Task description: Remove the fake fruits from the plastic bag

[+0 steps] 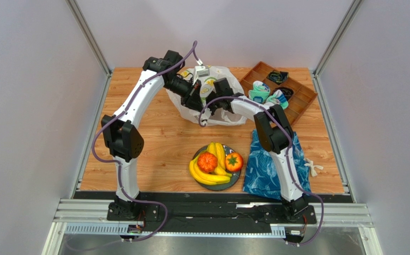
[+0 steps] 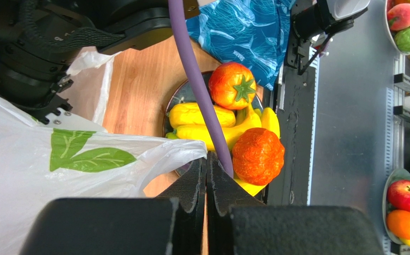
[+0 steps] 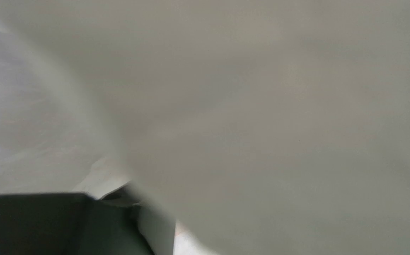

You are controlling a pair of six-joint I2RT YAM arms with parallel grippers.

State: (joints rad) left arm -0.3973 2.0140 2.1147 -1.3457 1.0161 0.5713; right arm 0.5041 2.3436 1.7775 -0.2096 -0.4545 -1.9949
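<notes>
Close to the arm bases, fake fruits sit on a dark plate. Farther back lies the plastic bag, with the left gripper pinched on its rim. The right gripper is buried in white film; I cannot tell whether it grips anything. Best hold that rim high and taut, so the reaching gripper exits without dragging the bag.

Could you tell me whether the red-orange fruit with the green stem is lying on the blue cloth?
No, the red-orange fruit sits on the dark plate beside the bananas, clear of the blue cloth.
</notes>
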